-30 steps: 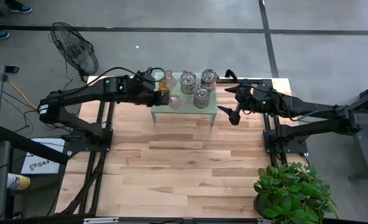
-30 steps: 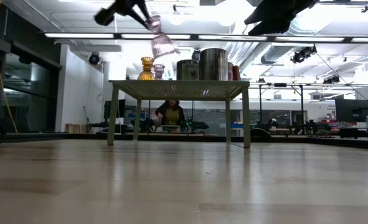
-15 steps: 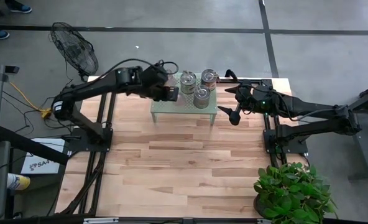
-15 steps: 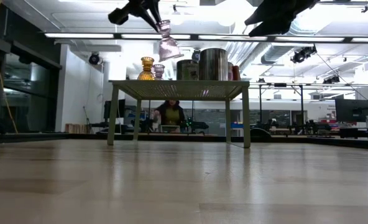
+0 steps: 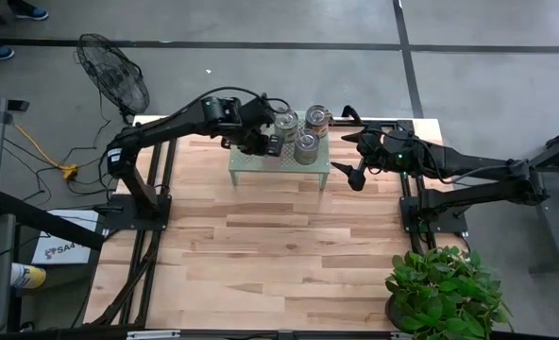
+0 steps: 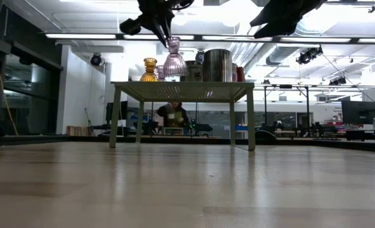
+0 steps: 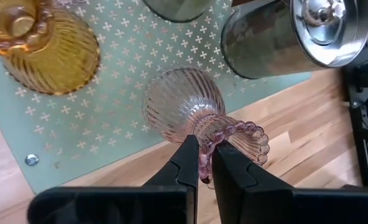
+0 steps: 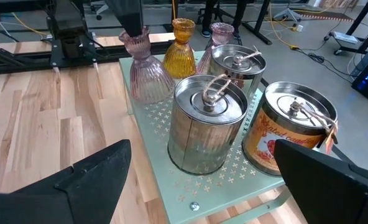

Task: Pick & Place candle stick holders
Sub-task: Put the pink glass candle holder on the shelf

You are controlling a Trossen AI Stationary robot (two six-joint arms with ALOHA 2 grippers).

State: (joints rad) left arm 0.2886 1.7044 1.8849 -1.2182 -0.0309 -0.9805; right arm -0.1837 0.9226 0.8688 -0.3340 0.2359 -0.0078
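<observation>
Holder (image 7: 190,109): ribbed pink glass; beaded rim | left hand (image 7: 206,163): pinching rim

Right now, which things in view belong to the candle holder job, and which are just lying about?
Job:
- pink glass holder, gripped at its beaded rim by the left gripper
- amber glass holder
- second pink holder
- three metal tins
- green perforated stand

Lying about:
- fan
- potted plant

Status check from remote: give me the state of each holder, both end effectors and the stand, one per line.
Pink glass holder: held just above the stand, rim pinched.
Amber glass holder: upright, untouched.
Silvery metal holders: three upright, lids on.
Left end effector: shut on the pink holder's rim.
Right end effector: open, beside the stand.
Green perforated stand: level.
</observation>
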